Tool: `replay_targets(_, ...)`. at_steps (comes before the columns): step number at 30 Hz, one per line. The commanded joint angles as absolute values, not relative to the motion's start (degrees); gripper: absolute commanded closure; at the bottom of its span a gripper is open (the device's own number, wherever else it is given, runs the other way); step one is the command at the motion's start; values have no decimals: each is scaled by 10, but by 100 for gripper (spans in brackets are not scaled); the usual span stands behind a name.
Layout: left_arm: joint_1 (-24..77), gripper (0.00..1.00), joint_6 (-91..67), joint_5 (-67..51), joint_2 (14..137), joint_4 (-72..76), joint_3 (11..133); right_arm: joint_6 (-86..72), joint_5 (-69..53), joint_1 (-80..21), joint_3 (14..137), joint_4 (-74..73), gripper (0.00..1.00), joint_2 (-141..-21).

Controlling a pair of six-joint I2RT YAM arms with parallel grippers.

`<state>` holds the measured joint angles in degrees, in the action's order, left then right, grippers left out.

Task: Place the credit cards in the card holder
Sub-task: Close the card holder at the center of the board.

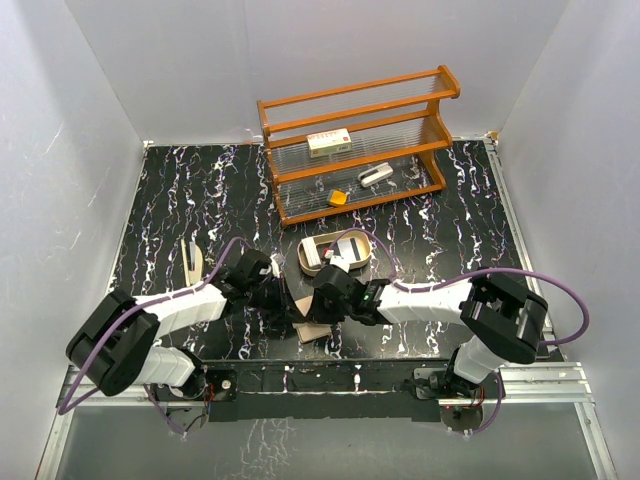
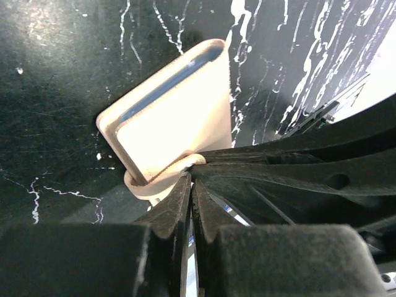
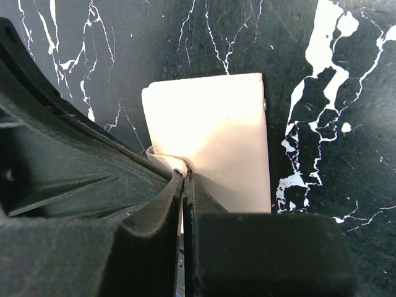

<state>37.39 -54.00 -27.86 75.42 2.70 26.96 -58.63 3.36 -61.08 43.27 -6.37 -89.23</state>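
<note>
Beige card holder (image 2: 173, 117) — inward-angled end effectors (image 2: 190, 184) (image 3: 184, 178) clamp it.

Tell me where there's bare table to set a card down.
Free: back-left table, between the left wall and the rack; also right of the tray, towards the right edge. Crowded: near centre, where left gripper and right gripper pinch the card holder.

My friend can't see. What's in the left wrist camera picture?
The left gripper is pinched shut on the edge of the tan card holder, seen close up. Behind it is a black table with white streaks.
</note>
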Motion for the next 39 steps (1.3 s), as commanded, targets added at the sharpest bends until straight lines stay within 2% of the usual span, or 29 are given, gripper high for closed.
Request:
replay_targets(1,381,99,-532,-280,772,17,280,-574,45,-603,407,-108,100,-911)
replay_targets(20,386,99,-497,-216,822,-111,359,-563,-43,-553,386,-143,100,-958)
replay_targets(28,388,99,-497,-223,847,-113,373,-537,-34,-552,414,-216,100,-980)
replay_targets(30,388,98,-498,-224,847,-117,378,-529,-16,-553,430,-245,95,-980)
replay_targets(39,388,98,-505,-221,850,-122,377,-504,21,-555,487,-299,94,-973)
